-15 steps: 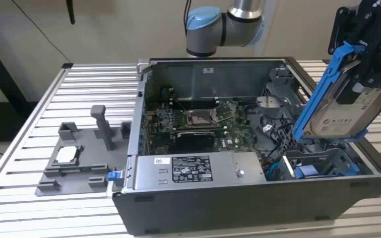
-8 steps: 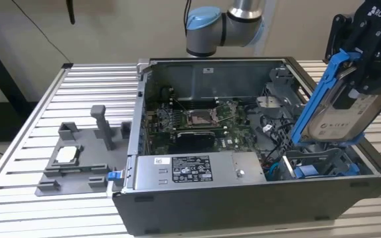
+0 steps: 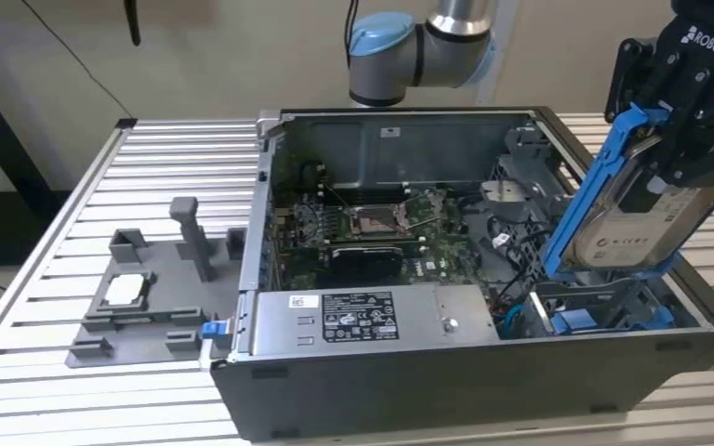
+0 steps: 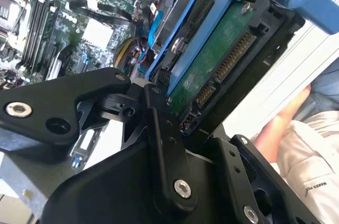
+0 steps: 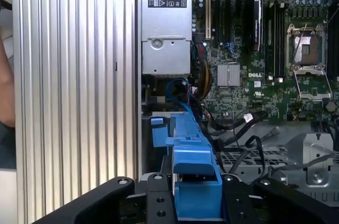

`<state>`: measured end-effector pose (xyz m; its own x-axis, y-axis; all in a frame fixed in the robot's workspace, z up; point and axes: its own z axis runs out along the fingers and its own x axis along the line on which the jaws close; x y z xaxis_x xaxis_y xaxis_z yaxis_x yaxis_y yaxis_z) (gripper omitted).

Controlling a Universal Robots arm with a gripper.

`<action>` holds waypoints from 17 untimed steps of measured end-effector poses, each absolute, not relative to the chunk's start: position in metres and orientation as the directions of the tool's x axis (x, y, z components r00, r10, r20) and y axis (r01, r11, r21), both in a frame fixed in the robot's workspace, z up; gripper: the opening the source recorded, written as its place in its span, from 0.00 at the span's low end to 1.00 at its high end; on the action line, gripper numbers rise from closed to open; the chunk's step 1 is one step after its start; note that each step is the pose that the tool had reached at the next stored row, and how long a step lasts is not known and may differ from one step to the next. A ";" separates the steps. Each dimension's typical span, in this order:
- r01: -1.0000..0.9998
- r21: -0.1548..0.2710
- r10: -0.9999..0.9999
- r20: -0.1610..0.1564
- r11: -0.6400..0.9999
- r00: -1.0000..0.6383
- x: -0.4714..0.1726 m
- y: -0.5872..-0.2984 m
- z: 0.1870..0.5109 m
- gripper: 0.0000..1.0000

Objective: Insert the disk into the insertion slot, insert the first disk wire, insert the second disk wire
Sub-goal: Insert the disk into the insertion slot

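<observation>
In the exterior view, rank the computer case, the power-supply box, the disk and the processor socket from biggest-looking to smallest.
1. computer case
2. power-supply box and disk: about alike; the disk is held up above the case, perhaps nearer the camera, so I won't rank them
3. processor socket

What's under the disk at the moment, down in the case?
The disk, tilted in the gripper, hangs over the drive bay. Below its lower end show a blue tab and a blue cable. The bay's floor is covered by the disk.
</observation>
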<state>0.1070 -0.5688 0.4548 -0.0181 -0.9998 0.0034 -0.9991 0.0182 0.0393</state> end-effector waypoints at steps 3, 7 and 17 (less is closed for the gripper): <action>-0.999 0.039 -1.000 0.003 0.018 -0.018 0.108 -0.569 0.452 0.33; -0.999 0.039 -1.000 0.003 0.015 -0.015 0.112 -0.572 0.449 0.33; -0.999 0.039 -1.000 0.003 -0.012 0.012 0.114 -0.573 0.436 0.33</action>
<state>0.1140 -0.5732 0.4359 0.0117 -0.9999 0.0026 -0.9992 -0.0116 0.0391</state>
